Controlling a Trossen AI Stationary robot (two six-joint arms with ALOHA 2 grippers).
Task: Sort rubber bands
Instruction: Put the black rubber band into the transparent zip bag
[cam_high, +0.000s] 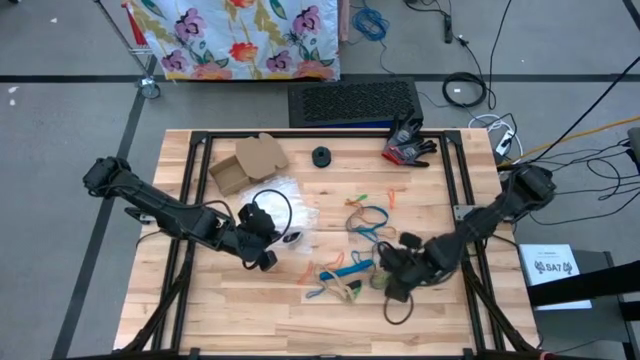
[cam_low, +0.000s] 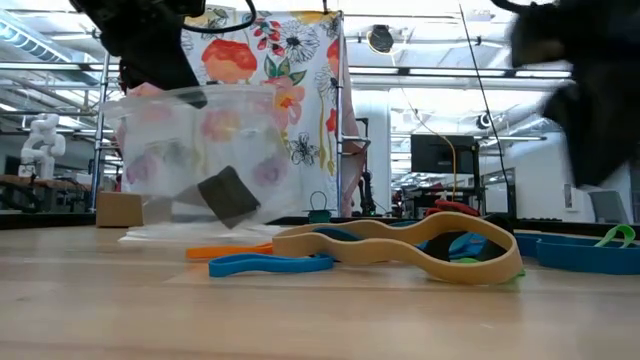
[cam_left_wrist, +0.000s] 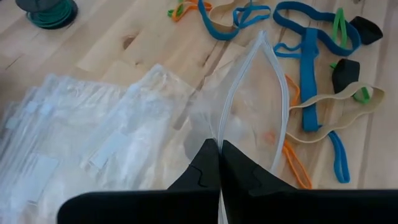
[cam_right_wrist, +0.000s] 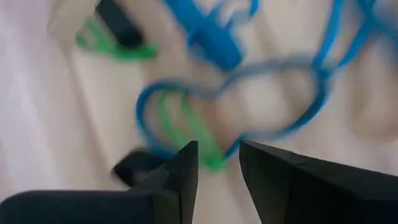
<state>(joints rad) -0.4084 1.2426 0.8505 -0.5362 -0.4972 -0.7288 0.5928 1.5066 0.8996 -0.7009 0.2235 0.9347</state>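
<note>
Rubber bands in blue, green, orange, tan and black lie loose on the wooden table (cam_high: 330, 320) near its middle (cam_high: 350, 272). In the low view a tan band (cam_low: 400, 245), a blue one (cam_low: 265, 264) and an orange one (cam_low: 225, 251) show up close. My left gripper (cam_high: 268, 258), left of the bands, is shut on a clear zip bag (cam_low: 190, 150), whose mouth (cam_left_wrist: 261, 87) gapes toward the bands. My right gripper (cam_right_wrist: 217, 163) hovers open, pointing down over blue and green bands (cam_right_wrist: 186, 121), at the pile's near right (cam_high: 392, 283). My left gripper pinches the bag's mouth rim (cam_left_wrist: 219, 132) between its two shut fingers, coming slantwise from above and from the table's left. The held end is raised and the mouth stands open beyond the fingers. Whether the bag's lower end rests on the table, I cannot tell.
A pile of clear bags (cam_left_wrist: 74, 143) lies beside the left gripper. At the back stand a cardboard box (cam_high: 245, 165), a black spool (cam_high: 321, 156) and a red and black glove (cam_high: 408, 145). A black cable loops from the right gripper.
</note>
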